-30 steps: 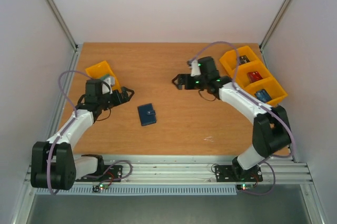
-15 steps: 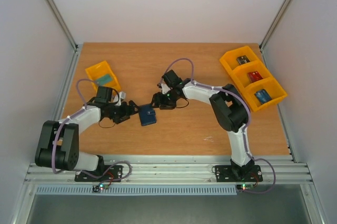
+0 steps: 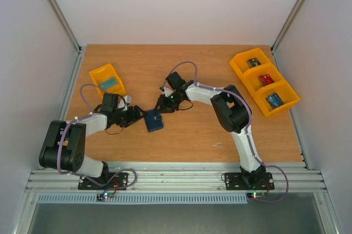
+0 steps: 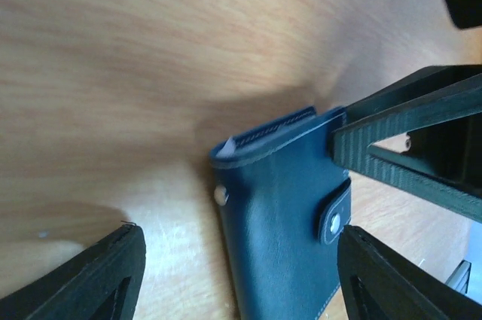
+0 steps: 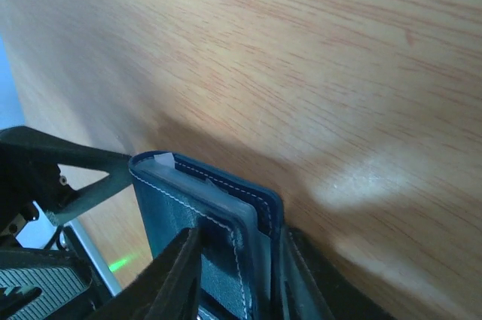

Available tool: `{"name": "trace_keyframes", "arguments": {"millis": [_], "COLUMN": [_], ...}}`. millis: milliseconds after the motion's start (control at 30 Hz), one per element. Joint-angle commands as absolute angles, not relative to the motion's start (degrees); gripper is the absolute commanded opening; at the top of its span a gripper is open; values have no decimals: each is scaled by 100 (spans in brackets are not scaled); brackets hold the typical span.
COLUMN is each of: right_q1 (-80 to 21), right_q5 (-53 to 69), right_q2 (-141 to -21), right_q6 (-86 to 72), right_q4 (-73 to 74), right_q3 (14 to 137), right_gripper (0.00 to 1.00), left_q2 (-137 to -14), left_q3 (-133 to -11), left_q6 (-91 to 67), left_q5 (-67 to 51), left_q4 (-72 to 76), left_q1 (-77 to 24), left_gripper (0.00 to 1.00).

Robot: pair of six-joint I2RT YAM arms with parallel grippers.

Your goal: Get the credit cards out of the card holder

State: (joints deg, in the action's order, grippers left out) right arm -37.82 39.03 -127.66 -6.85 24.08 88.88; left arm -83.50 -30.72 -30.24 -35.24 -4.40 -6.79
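Two grippers at your holder (image 3: 154, 120), left of table centre: right gripper (image 3: 161, 108) pinches its far edge, left gripper (image 3: 135, 114) is spread astride it. Likely light, floppy and slick; grip the edges, clear of the tab (image 4: 337, 214).

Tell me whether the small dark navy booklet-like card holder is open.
No, the dark navy card holder is closed, with its snap tab fastened across the cover.
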Motion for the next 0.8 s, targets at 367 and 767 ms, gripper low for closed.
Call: {"name": "trace_keyframes", "arguments": {"millis": [367,767], "right_q1": [-3388,-2608], "right_q5": [4911,4938], "right_q2": [-12356,-10835], "right_q6": [-1043,-389], "right_q4": [1678,2366], "right_q3": [8694,8591], "right_gripper": [1,1], "left_q2": [-8101,-7314], "left_q3": [-2878,-3356], "left_q6": [-2993,-2681], "left_q5": [-3682,-5190], "left_q4": [218,715], "left_q1": [-513,-244], "left_gripper": [82,90]}}
